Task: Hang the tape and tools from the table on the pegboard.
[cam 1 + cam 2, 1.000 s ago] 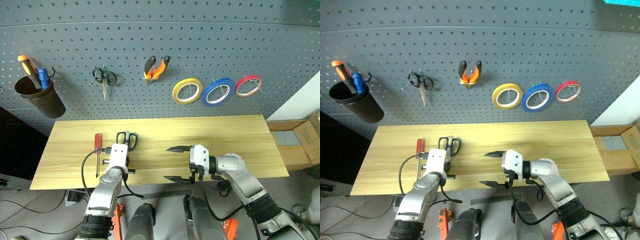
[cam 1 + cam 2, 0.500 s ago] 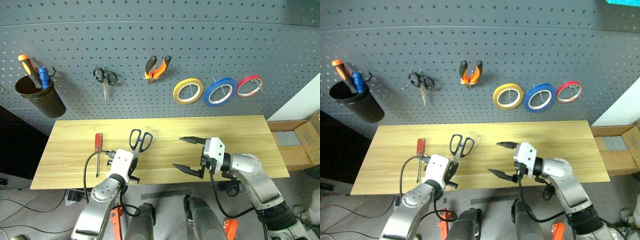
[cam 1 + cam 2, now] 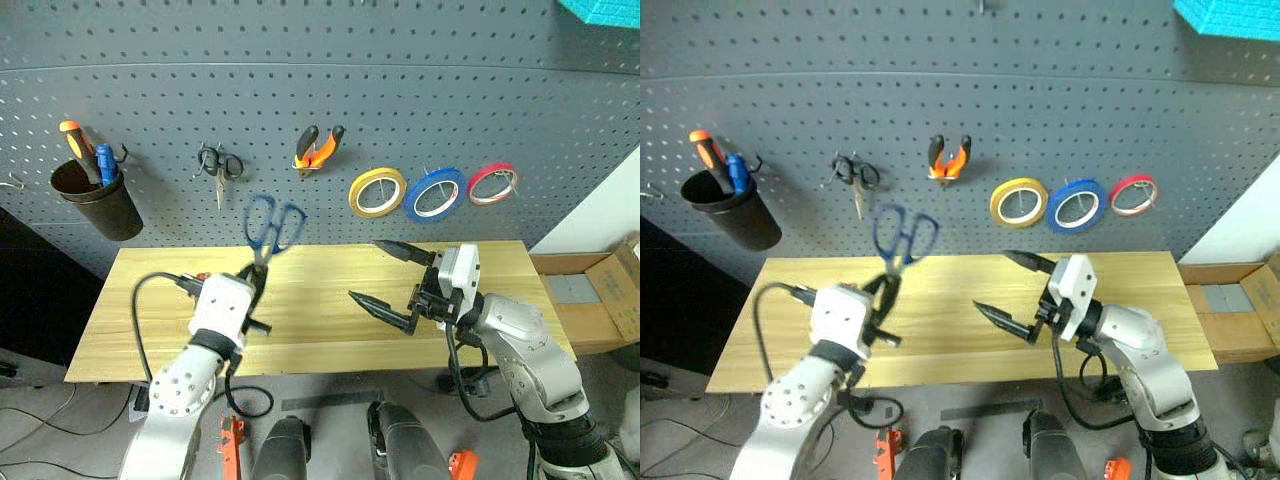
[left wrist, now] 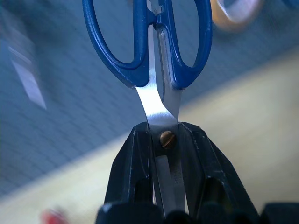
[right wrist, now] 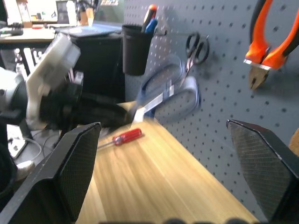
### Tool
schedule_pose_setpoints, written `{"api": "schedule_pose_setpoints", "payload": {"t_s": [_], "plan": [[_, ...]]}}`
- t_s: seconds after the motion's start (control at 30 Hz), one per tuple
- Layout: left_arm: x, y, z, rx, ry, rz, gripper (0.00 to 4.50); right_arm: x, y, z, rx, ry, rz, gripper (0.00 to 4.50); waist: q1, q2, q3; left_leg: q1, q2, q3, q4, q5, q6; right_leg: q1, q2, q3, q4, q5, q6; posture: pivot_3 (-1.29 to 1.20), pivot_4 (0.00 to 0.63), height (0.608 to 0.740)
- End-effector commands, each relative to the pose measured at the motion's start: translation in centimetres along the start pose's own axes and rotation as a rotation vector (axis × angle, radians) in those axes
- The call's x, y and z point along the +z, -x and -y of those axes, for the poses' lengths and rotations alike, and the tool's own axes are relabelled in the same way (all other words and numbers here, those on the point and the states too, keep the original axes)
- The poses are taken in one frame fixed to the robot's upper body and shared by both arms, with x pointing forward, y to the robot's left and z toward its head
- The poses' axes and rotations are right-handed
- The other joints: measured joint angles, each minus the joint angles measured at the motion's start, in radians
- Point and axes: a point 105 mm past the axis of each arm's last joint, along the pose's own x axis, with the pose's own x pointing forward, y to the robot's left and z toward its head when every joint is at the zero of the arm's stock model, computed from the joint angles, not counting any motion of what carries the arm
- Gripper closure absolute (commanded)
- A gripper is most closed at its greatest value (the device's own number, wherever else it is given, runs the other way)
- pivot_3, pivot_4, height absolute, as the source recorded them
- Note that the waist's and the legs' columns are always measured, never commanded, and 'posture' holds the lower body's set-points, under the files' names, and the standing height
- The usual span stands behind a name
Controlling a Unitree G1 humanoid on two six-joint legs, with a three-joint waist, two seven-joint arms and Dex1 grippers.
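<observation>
One pair of dark blue-handled steel scissors (image 3: 268,226) is pinched at its pivot by your left end effector (image 3: 254,283); steer a handle loop toward a pegboard (image 3: 400,80) hook at twelve o'clock. Right end effector (image 3: 388,275) stays spread.

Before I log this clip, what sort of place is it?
Most likely a workshop or tool-storage bench. A dark grey pegboard carries hung pliers, small scissors and rolls of tape, above a wood-grain table. Cardboard boxes sit beside it.
</observation>
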Motion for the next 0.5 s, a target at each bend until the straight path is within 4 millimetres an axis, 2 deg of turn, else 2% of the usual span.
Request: {"api": "schedule_pose_setpoints", "payload": {"t_s": [0.03, 0.2, 0.37, 0.5], "plan": [[3.3, -0.2, -2.5, 0.133, -0.085, 0.139, 3.92, 2.5, -0.9, 0.7, -0.007, 0.029, 0.089, 0.0, 0.0, 0.0, -0.013, 0.0, 0.0, 0.0, 0.0, 0.0, 0.0, 0.0, 0.001, 0.0, 0.0, 0.0, 0.0, 0.03, 0.115, 0.74], [3.4, -1.0, -4.0, 0.199, -0.112, 0.157, 3.92, 3.7, -1.9, 1.3, -0.01, 0.037, 0.142, 0.0, 0.004, 0.0, -0.036, 0.001, 0.0, 0.0, 0.0, 0.0, 0.0, 0.001, 0.001, 0.0, 0.0, 0.003, -0.005, 0.04, 0.108, 0.74], [3.0, -1.4, -5.2, 0.244, -0.091, 0.153, 3.92, 4.3, -2.6, 1.6, -0.009, 0.054, 0.167, 0.0, 0.006, -0.004, -0.042, 0.002, -0.001, 0.0, 0.0, 0.0, 0.0, 0.002, 0.0, 0.0, 0.0, 0.003, -0.005, 0.04, 0.11, 0.74], [1.2, -1.8, -5.1, 0.258, 0.031, 0.086, 3.92, 4.1, -2.7, 2.0, -0.015, 0.06, 0.161, 0.0, 0.006, -0.004, -0.043, 0.003, 0.0, 0.0, 0.0, 0.0, 0.0, 0.002, 0.001, 0.0, 0.001, 0.003, -0.005, 0.04, 0.116, 0.74]]}}
